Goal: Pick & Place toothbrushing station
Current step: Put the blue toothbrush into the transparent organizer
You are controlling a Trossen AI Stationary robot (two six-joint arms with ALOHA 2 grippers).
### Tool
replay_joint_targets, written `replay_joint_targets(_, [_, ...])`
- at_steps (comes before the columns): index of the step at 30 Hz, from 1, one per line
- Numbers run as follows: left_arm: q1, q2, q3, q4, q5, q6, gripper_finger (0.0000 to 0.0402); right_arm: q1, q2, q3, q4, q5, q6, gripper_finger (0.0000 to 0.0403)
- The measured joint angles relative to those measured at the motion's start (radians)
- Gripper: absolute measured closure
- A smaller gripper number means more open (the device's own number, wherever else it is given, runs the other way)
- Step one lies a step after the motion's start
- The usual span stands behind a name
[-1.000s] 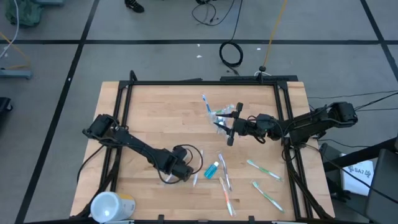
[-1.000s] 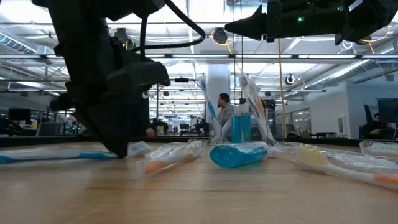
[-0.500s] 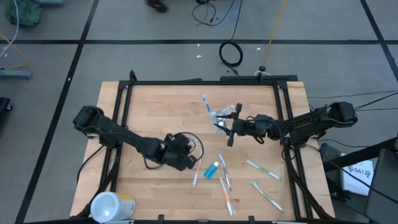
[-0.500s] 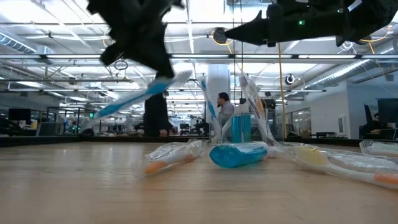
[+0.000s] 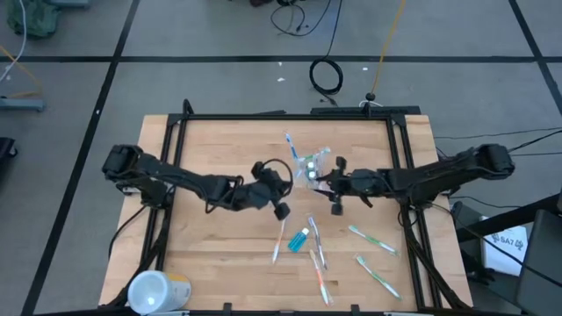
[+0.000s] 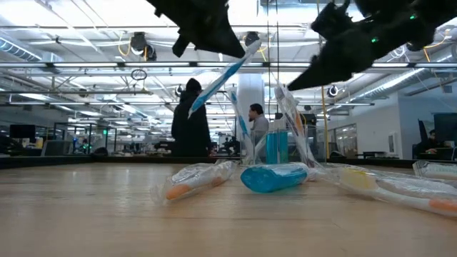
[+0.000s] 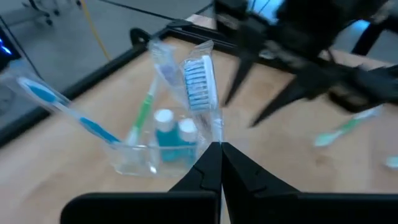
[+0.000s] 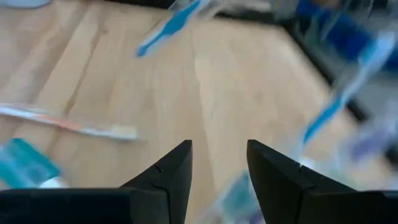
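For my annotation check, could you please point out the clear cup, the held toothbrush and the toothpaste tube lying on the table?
clear cup point(image 7: 140, 155): left wrist view, front wall.
held toothbrush point(image 6: 214, 80): low view, blue handle.
toothpaste tube point(image 6: 273, 178): low view, blue body.

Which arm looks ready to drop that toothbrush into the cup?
The left. Its tool is shut on the wrapped blue toothbrush, held in the air beside the clear cup. The right tool is open and empty nearby.

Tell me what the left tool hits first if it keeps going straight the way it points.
Probably the clear cup holding brushes and toothpaste tubes: the left tool, shut on a wrapped blue toothbrush, points at it. Depth is uncertain; the right tool sits beyond.
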Motion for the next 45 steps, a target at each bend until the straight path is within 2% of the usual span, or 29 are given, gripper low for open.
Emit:
replay_joint_targets(4, [0.053, 0.000, 0.000, 0.041, 0.006, 0.082, 0.0400, 0.020, -0.120, 0.000, -0.190, 0.003, 0.176, 0.0259])
replay_joint_targets(6, [0.085, 0.000, 0.000, 0.073, 0.024, 0.127, 0.0399, 0.026, -0.156, -0.008, -0.223, 0.009, 0.213, 0.0259])
replay_joint_targets(12, [0.170, 0.000, 0.000, 0.274, 0.144, 0.276, 0.0400, 0.037, -0.203, -0.143, -0.116, 0.029, 0.276, 0.0259])
replay_joint_targets(17, [0.223, 0.006, 0.000, 0.444, 0.180, 0.438, 0.0400, 0.033, -0.232, -0.245, 0.008, 0.031, 0.253, 0.0259])
replay_joint_targets(23, [0.268, 0.085, 0.001, 0.699, 0.281, 0.559, 0.0400, 0.033, -0.251, -0.330, 0.210, 0.029, 0.252, 0.0259])
replay_joint_targets(27, [0.283, 0.161, 0.000, 0.782, 0.261, 0.604, 0.0400, 0.033, -0.263, -0.374, 0.313, 0.029, 0.235, 0.0259])
replay_joint_targets(32, [0.300, 0.260, 0.000, 0.928, 0.215, 0.646, 0.0400, 0.033, -0.269, -0.392, 0.327, 0.027, 0.224, 0.0259])
replay_joint_targets(36, [0.318, 0.303, 0.000, 0.930, 0.169, 0.597, 0.0400, 0.033, -0.269, -0.397, 0.327, 0.027, 0.207, 0.0259])
replay_joint_targets(42, [0.339, 0.367, 0.000, 0.952, 0.084, 0.608, 0.0400, 0.033, -0.269, -0.397, 0.328, 0.028, 0.190, 0.0259])
replay_joint_targets(45, [0.356, 0.397, 0.000, 0.957, 0.085, 0.565, 0.0398, 0.033, -0.269, -0.397, 0.328, 0.028, 0.190, 0.0259])
